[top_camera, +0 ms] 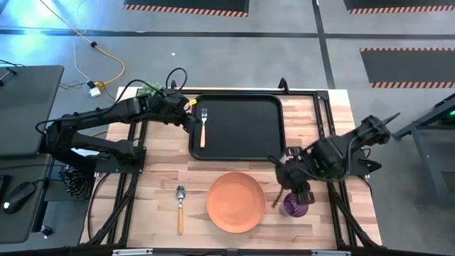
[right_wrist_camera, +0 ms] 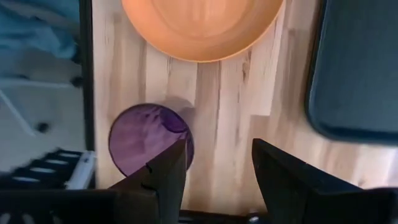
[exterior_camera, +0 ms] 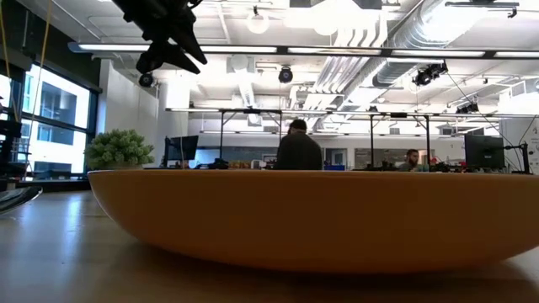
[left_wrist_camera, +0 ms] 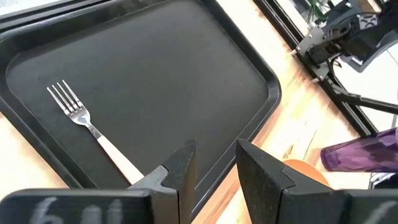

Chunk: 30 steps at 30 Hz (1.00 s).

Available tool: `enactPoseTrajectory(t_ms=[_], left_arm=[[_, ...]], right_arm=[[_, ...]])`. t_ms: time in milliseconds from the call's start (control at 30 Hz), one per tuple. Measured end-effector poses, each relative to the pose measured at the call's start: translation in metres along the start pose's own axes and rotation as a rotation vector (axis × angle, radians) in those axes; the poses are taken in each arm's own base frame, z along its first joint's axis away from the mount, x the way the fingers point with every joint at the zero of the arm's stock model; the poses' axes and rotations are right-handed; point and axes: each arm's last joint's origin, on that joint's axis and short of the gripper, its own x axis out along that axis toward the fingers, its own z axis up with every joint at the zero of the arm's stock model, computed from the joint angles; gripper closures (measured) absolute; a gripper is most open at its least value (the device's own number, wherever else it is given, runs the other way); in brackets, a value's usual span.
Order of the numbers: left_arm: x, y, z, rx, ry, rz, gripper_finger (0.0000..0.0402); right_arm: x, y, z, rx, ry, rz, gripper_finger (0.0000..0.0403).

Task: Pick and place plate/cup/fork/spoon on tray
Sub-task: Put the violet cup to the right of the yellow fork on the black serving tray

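The fork (top_camera: pixel 203 126) lies on the tray (top_camera: pixel 242 128) just beside the left end effector (left_wrist_camera: pixel 214 163), which is parted and empty. The right end effector (right_wrist_camera: pixel 217 171) hovers open and empty beside the cup (right_wrist_camera: pixel 146 137), near the plate (top_camera: pixel 235 202) on the table (top_camera: pixel 156 178).

You have one tray (top_camera: pixel 238 126), one fork (top_camera: pixel 203 126), one spoon (top_camera: pixel 180 208), one plate (top_camera: pixel 235 202) and one cup (top_camera: pixel 294 206) on one table (top_camera: pixel 156 181), with two arms, one gripper each.
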Motion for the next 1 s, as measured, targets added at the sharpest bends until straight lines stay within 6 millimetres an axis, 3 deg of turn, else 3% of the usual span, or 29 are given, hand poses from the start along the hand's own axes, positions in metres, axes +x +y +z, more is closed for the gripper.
enactPoseTrajectory(t_ms=[200, 667, 1000], left_arm=[[0.0, 0.0, 0.0, -0.003, 0.0, 0.0, 0.0298], [0.0, 0.0, 0.0, -0.001, -0.004, 0.006, 0.0298], [0.0, 0.0, 0.0, 0.016, -0.005, 0.007, 0.0298]], right_arm=[[0.004, 0.017, -0.004, -0.098, -0.004, -0.043, 0.0229], [0.053, 0.04, 0.017, -0.191, 0.15, -0.066, 0.0229], [0.056, 0.044, 0.017, -0.199, 0.153, -0.089, 0.0229]])
